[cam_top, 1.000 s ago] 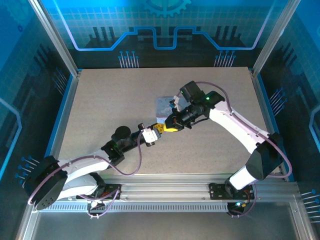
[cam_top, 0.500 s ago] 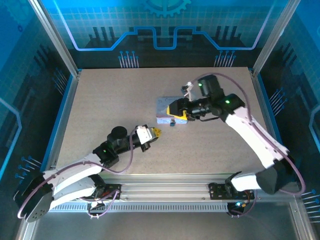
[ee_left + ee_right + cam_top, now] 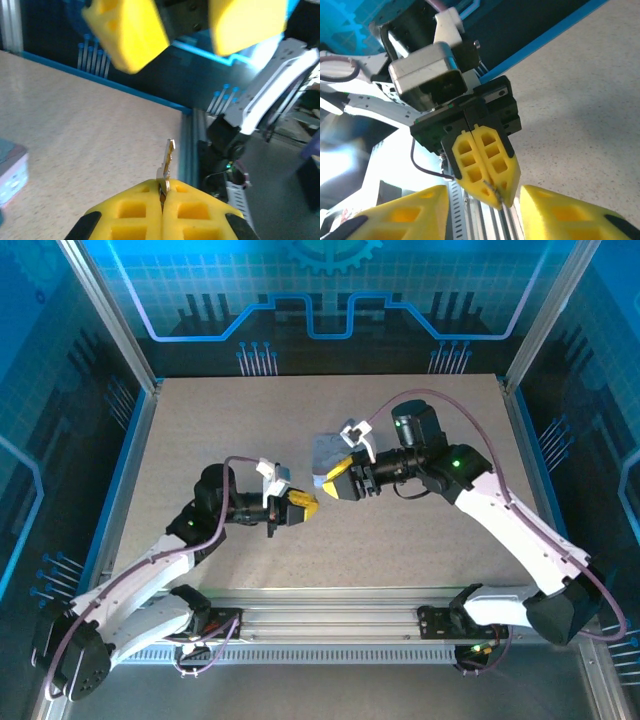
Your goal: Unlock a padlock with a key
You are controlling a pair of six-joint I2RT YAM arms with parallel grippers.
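Both arms have swung together since half a second back: your right gripper has come off the tin, and your left gripper has risen to meet it. The tips are almost nose to nose, just on the near side of the tin.

Left pads are clamped flat on the key, pinching its head so the blade stands out past the tips (a good hold, keep it). Right jaws stand apart with nothing between them. I cannot tell where the padlock lies.

Judge the key light, stiff and slick. A sliver like that may pivot in the pads if you push off-axis, so drive it straight. The padlock, small and dense, will likely skid on the table. Take it across its flat body, leaving the keyhole clear.
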